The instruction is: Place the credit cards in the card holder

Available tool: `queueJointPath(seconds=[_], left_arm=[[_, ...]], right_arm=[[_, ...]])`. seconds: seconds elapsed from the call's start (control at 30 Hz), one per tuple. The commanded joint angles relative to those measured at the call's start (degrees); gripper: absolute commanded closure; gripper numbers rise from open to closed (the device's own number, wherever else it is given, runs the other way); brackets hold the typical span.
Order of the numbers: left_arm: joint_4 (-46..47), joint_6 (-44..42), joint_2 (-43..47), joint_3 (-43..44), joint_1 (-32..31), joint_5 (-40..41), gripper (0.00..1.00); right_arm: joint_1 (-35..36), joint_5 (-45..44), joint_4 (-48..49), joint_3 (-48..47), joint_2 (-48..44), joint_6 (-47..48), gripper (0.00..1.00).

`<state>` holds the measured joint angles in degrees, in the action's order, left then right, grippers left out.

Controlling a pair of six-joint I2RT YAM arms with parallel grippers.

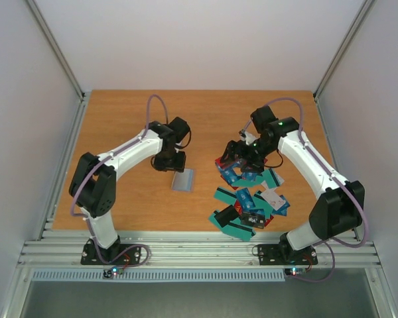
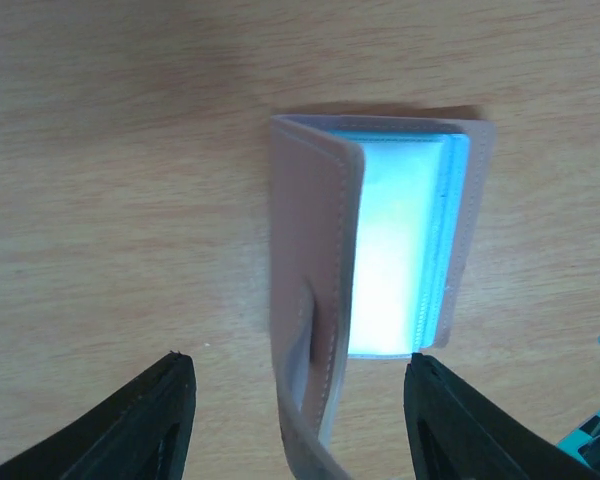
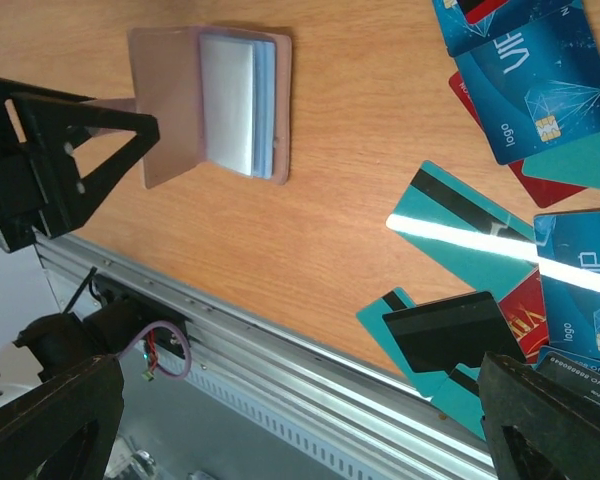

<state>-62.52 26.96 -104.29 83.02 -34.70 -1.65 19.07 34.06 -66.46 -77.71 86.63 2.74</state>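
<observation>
The card holder [image 1: 183,180] lies open on the wooden table, its tan cover [image 2: 315,250] raised and its clear sleeves [image 2: 400,240] showing. It also shows in the right wrist view [image 3: 210,100]. My left gripper [image 1: 169,162] hangs just behind it, open [image 2: 295,400], with the cover's near end between the fingers and neither touching it. The credit cards [image 1: 249,195], mostly teal with some red and blue, lie in a loose pile on the right [image 3: 540,90]. My right gripper [image 1: 242,159] is open and empty [image 3: 300,420] above the pile's far end.
A metal rail [image 1: 199,245] runs along the table's near edge [image 3: 310,370]. White walls with metal frame posts [image 1: 56,50] close the sides and back. Bare wood [image 1: 205,119] lies between and behind the two arms.
</observation>
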Motion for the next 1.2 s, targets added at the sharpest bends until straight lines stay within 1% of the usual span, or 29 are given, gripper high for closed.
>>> queueJointPath(seconds=[0.0,0.17,0.3,0.37,0.47,0.67,0.8,0.83,0.9,1.07,1.17], left_arm=[[2.88,1.71,3.55,-3.59,2.21,-1.74,0.41],[5.26,1.1,3.99,-6.32,2.97,-3.24,0.42],[6.69,1.35,4.99,-8.29,3.96,-2.0,0.47],[8.56,2.09,6.52,-10.2,5.0,-2.54,0.51],[11.15,3.02,8.67,-13.18,6.62,-3.49,0.59],[15.81,1.84,9.94,-18.46,9.5,-6.9,0.72],[21.25,1.75,10.68,-22.39,11.05,-11.1,0.88],[22.94,1.78,10.69,-23.33,11.32,-12.72,0.91],[25.23,2.11,10.46,-24.63,11.56,-14.89,0.96],[28.96,4.89,11.36,-26.55,11.52,-19.22,0.96],[29.12,5.63,11.34,-26.9,11.54,-19.53,0.96]], right_arm=[[0.23,0.08,-0.2,0.35,0.64,1.79,0.03],[0.19,0.29,-0.56,0.8,0.99,2.54,0.03],[0.25,1.06,-0.46,1.21,1.37,3.03,0.04],[0.26,3.58,0.18,1.62,1.8,3.01,0.06],[0.98,7.25,2.64,2.31,2.73,2.23,0.1],[3.85,11.21,10.08,2.73,6.11,-1.67,0.17],[5.09,12.88,14.75,2.25,8.88,-2.64,0.21],[5.1,13.73,16.45,2.6,9.54,-4.66,0.22],[5.18,15.85,20.98,4.06,10.9,-6.89,0.25],[6.09,17.97,27.64,5.21,13.98,-9.89,0.31],[6.86,19.21,30.77,5.49,16.49,-11.09,0.35]])
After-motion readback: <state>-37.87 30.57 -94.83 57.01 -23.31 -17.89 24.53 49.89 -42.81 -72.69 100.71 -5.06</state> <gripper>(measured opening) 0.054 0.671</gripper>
